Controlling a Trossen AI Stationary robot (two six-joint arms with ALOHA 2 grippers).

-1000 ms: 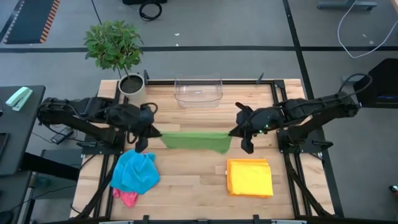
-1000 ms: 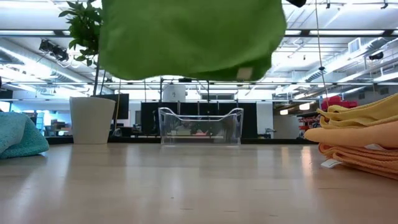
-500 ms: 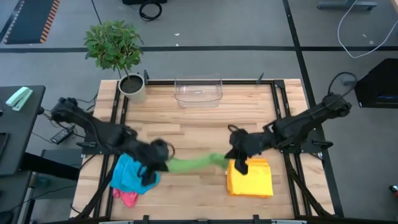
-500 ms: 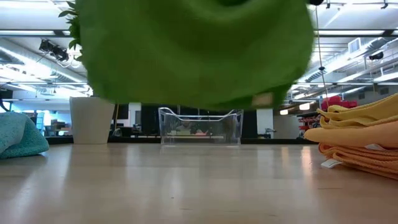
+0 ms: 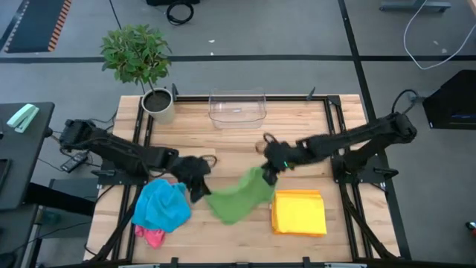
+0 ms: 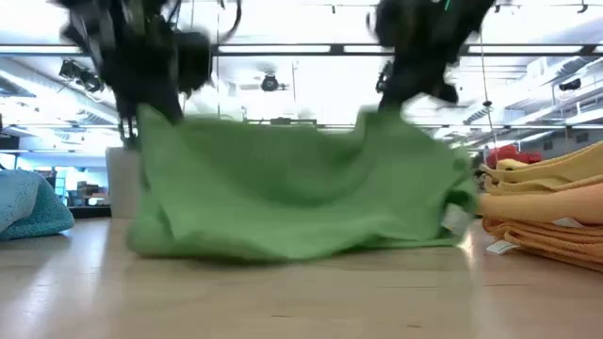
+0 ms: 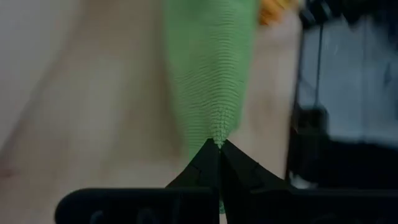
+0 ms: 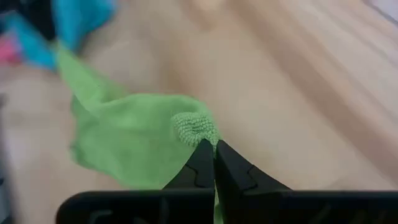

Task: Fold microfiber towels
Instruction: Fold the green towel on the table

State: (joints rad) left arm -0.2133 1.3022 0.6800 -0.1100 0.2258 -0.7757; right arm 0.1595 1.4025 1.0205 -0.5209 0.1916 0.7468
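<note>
A green microfiber towel [image 5: 236, 198] hangs between my two grippers at the middle of the table, and its lower part lies on the wood [image 6: 283, 247]. My left gripper [image 5: 197, 187] is shut on its left corner and my right gripper [image 5: 268, 173] on its right corner. To the left, a blue towel [image 5: 160, 207] lies crumpled on top of a pink one [image 5: 152, 237]. A stack of folded yellow towels [image 5: 299, 212] rests at the right. My left gripper pinches a corner of the green towel [image 7: 217, 132] between its two fingertips, slanting down from the table's left. The cloth falls away from it to the table. My right gripper pinches the other upper corner [image 8: 194, 127], bunched at its fingertips, slanting down from the right. The cloth sags slack between the two holds, its lower edge [image 6: 301, 252] on the table.
A clear plastic bin [image 5: 238, 109] stands at the far edge, with a potted plant [image 5: 155, 103] at the far left corner. Bare wood [image 5: 238, 152] lies between the bin and the towel. The yellow stack sits close to the towel's right side.
Both grippers have come down and toward the table's near edge, drawing closer together, with the wrists rolled. The green towel, held up and spread between them a second ago, has swung down; its lower part now lies on the table and its top edge sags.
</note>
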